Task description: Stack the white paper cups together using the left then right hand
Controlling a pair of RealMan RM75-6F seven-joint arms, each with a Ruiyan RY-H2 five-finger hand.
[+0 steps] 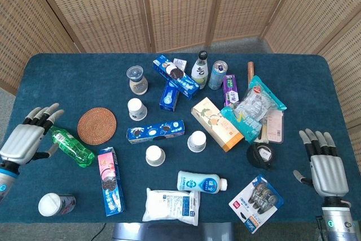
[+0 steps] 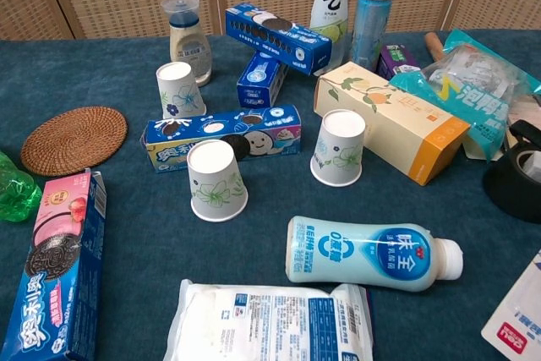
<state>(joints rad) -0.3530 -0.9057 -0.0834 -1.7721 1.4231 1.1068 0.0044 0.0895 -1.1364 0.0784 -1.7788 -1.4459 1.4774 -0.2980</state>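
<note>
Wicker screens back a dark blue cloth surface [image 1: 338,94] crowded with packaged goods. Three white paper cups stand upside down, apart from one another: the rear cup [image 2: 179,89] behind the long cookie box [image 2: 221,138], the near cup [image 2: 216,180] just in front of that box, the right-side cup [image 2: 340,147] beside the orange carton [image 2: 390,121].

Assessment: nothing is stacked yet; the left hand's approach is the step in hand. It should clear the green bottle [image 1: 69,144] and woven coaster [image 1: 96,126], then close round a cup's wall lightly, since thin paper would likely crush.

Left hand [image 1: 27,139]: at the left edge, over the bottle's capped end, fingers apart, holding nothing. Right hand [image 1: 325,165]: near the right front corner, back uppermost, fingers straight, slightly apart and pointing away, empty.
</note>
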